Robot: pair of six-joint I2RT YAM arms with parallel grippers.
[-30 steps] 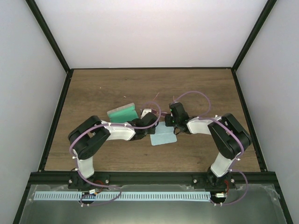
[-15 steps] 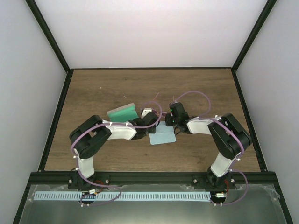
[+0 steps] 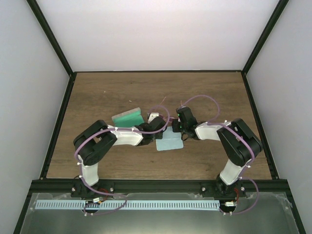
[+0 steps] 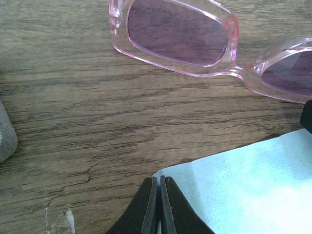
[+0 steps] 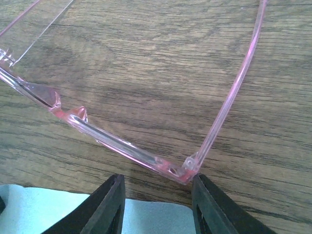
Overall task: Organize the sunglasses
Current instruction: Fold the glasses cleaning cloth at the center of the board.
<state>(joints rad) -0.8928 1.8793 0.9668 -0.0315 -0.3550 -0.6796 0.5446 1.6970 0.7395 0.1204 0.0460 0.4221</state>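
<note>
Nearest to you on the wooden table [image 3: 97, 161] lies the light blue cloth [image 3: 169, 142], flat, between the two arms. Your left claw [image 4: 157, 180] is fully closed, with its tips right at a corner of the cloth; you cannot tell whether it pinches the fabric. Your right claw [image 5: 158, 180] stands open over the far edge of the cloth. The hinge corner of the sunglasses [image 5: 187, 167] lies between its fingers, close to the right one and not squeezed. The sunglasses rest on the wood just behind the cloth, unfolded, with the pink lenses toward you and the thin arms pointing away. Beyond the left claw, more to the left, you see the grey case [image 3: 127, 117] open, its green lining showing
</note>
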